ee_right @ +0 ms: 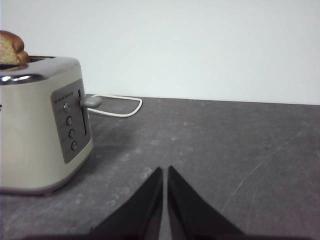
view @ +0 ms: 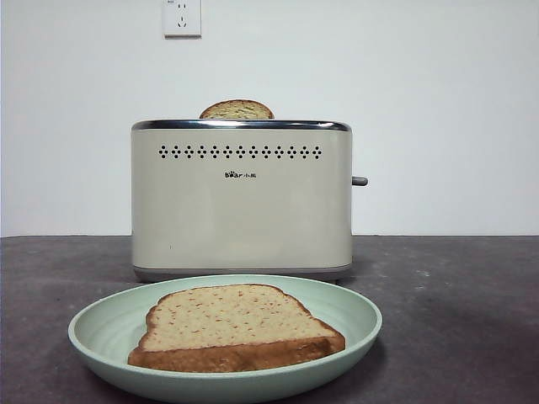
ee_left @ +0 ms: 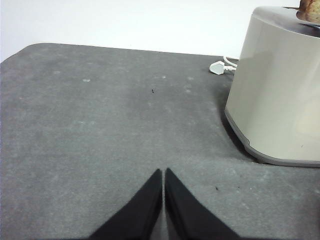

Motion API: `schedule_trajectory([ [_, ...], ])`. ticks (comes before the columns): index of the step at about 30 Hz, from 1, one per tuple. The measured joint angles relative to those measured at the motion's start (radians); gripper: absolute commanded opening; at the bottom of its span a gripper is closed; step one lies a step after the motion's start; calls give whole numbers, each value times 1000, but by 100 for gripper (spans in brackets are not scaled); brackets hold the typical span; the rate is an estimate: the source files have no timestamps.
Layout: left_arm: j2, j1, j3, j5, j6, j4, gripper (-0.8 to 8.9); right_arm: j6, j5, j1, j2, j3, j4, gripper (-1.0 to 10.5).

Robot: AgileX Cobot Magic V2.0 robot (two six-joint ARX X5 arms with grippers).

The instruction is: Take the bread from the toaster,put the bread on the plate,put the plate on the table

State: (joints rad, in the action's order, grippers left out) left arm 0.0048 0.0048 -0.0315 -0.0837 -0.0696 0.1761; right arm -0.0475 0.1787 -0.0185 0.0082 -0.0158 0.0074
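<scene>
The bread (view: pixel 234 326), a tan speckled slice with brown crust, lies flat in the pale mint plate (view: pixel 101 324), which rests on the table (view: pixel 455 311) in front of the cream toaster (view: pixel 242 198). Another slice's domed top (view: pixel 237 110) pokes out of the toaster slot. My left gripper (ee_left: pixel 163 172) is shut and holds nothing, low over the bare table beside the toaster (ee_left: pixel 280 85). My right gripper (ee_right: pixel 164 170) is shut too, holding nothing, on the toaster's (ee_right: pixel 40 120) lever side. Neither arm shows in the front view.
A white plug (ee_left: pixel 218 67) and cable (ee_right: pixel 120 110) lie on the table behind the toaster. The grey lever (ee_right: pixel 90 102) sticks out of the toaster's side panel. A wall socket (view: pixel 182 18) sits on the white wall behind.
</scene>
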Motion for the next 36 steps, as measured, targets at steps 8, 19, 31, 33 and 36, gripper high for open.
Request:
schedule_trajectory([
  [8,0,0,0,0,0,0,8,0,0,0,-3,0,-148,4],
  [19,0,0,0,0,0,0,8,0,2,0,-2,0,-165,4],
  [31,0,0,0,0,0,0,8,0,2,0,-2,0,-165,4],
  [33,0,0,0,0,0,0,8,0,2,0,-2,0,-165,4],
  [36,0,0,0,0,0,0,8,0,2,0,-2,0,-165,4],
])
